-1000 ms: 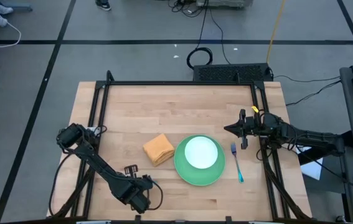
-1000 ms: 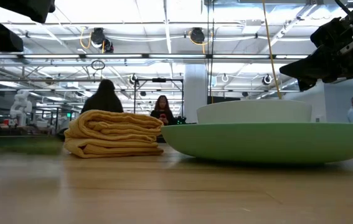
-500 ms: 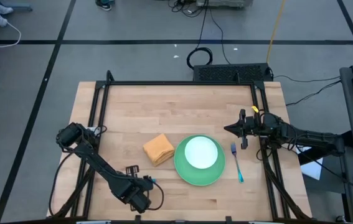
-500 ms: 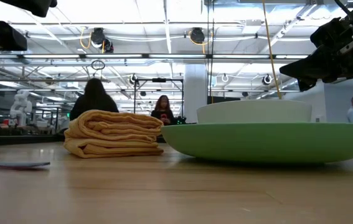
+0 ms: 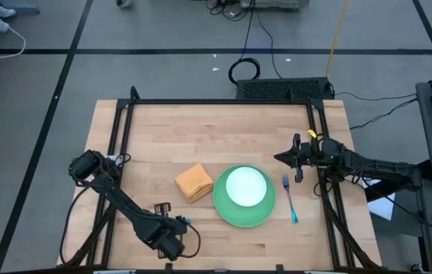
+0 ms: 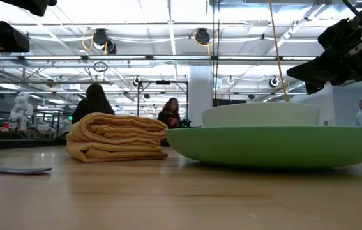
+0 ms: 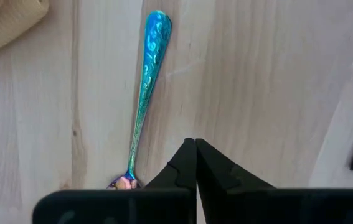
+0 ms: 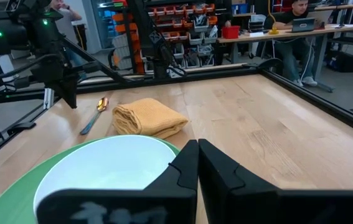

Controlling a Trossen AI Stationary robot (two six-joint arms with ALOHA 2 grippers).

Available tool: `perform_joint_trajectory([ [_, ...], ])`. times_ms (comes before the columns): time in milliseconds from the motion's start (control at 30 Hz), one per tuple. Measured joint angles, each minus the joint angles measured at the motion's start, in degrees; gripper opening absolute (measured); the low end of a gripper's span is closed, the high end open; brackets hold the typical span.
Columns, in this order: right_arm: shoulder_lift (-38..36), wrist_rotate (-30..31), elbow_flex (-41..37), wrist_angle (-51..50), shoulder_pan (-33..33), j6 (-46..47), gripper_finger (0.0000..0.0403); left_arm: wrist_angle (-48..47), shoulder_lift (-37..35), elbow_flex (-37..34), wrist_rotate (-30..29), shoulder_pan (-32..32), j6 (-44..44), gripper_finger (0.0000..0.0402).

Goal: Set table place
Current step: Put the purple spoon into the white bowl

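You see the large round green plate on the wooden table, holding the smaller white bowl, whose inside is bare. Orange napkin, teal-handled spoon and blue-handled fork lie alongside. Left gripper and right gripper are closed, empty.

We see the left gripper with fingers pressed together above bare wood table, the teal-handled spoon lying flat just beside it, its reddish bowl partly hidden at the gripper body, and an orange napkin corner near the handle tip.
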Motion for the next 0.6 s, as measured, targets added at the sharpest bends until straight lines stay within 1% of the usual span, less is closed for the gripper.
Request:
perform_joint_trajectory([
  [100, 0.0, 0.0, 0.0, 0.0, 0.0, 0.0, 0.0, -1.3, 0.0, 0.0, 0.6, 0.0, 0.7, 0.0015],
  [233, 0.0, 0.0, 0.0, 0.0, 0.0, 0.0, 0.0, -7.2, 0.0, 0.0, 1.4, 0.3, 0.7, 0.0042],
  [333, 0.0, 0.0, 0.0, 0.0, 0.0, 0.0, 0.0, -10.4, 0.0, 0.0, 1.6, 1.1, 1.5, 0.0075],
  [600, 0.0, 0.0, 0.0, 0.0, 0.0, 0.0, 0.0, -8.7, 0.0, 0.0, 1.6, 2.5, 11.4, 0.0181],
])
